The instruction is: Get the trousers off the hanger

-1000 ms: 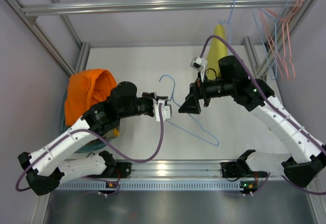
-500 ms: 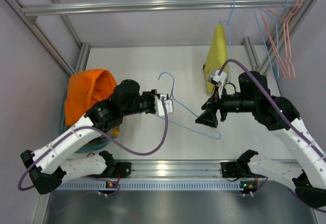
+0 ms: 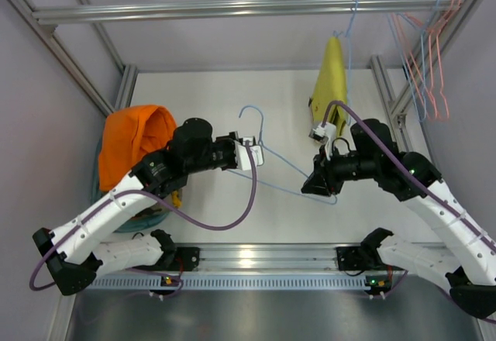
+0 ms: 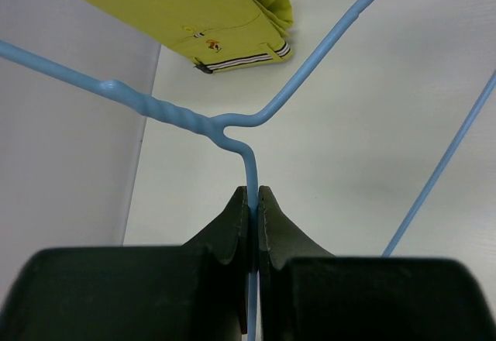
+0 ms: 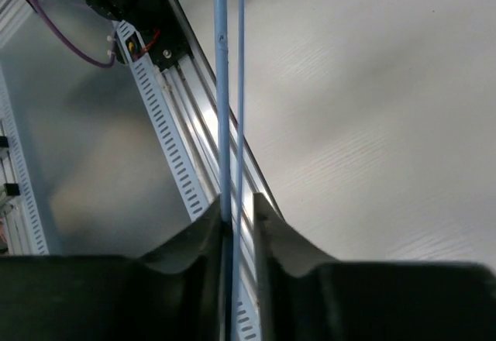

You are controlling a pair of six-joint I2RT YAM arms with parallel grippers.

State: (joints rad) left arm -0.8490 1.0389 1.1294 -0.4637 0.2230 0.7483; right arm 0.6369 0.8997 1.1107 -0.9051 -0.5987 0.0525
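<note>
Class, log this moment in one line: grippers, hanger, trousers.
left gripper: shut on hanger neck | right gripper: astride hanger's corner, grip unclear | hanger: bare | trousers: heaped at left, off hanger

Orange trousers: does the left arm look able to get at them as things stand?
Probably not right away: the left gripper is shut on the hanger, so it would have to let go first. Otherwise the trousers lie uncovered close beside that arm.
</note>
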